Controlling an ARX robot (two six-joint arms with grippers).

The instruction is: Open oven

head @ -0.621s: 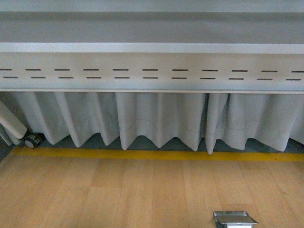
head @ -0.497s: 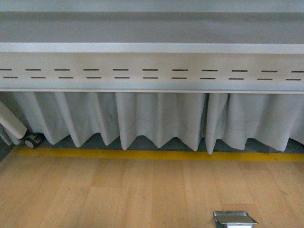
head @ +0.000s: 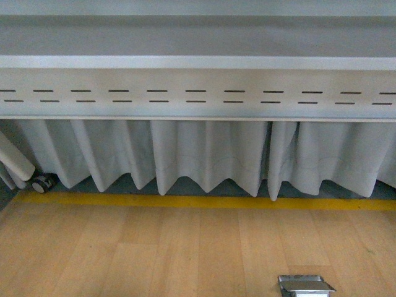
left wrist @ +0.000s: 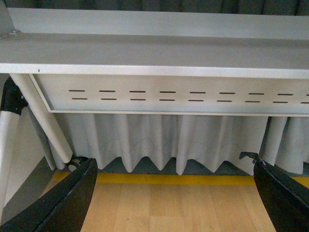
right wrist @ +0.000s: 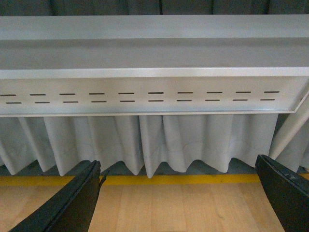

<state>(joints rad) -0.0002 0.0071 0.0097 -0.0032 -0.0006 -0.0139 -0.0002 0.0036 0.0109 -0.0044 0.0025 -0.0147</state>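
left gripper [left wrist: 170, 159] and right gripper [right wrist: 177, 162] both spread wide, nothing held, low over the wooden floor [head: 185, 253]. beyond them: grey curtain [head: 204, 154] under a slotted table rail [head: 198, 96]. oven not in any view, so risk: arms lifted blind could clip the rail or the table leg [left wrist: 46, 116].

A grey metal panel [head: 198, 93] with two rows of short slots spans the upper half of the front view. Below it hangs a pleated pale curtain [head: 204, 154], its hem just above a yellow floor stripe [head: 198, 202]. Wood flooring [head: 154, 253] fills the bottom. A caster wheel [head: 42, 183] sits at the left edge beside a slanted white leg [head: 15, 158], and a metal floor box [head: 305, 286] lies at the lower right.
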